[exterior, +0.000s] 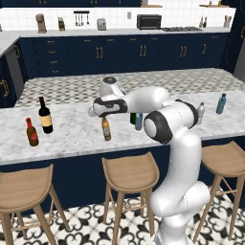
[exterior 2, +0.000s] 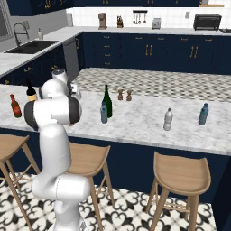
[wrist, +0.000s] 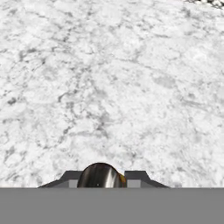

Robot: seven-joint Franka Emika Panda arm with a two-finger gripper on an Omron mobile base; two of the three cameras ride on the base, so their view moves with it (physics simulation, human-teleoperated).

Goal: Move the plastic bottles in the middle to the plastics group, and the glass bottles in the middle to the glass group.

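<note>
1. One beer bottle stands upright on the table, its neck clamped in the gripper; the hand view shows its cap between the fingertips.
2. Green wine bottle and small blue-grey bottle wait mid-table, just beside each other.
3. Black wine bottle and red-brown bottle stand further along the table.
4. Risk: a hold so high on the neck may let the bottle swing or slip when lifted; a low carry could knock the glass pair over.

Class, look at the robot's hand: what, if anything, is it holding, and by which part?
The hand is shut on the amber beer bottle, gripping it at the top of its neck, by the cap.
</note>
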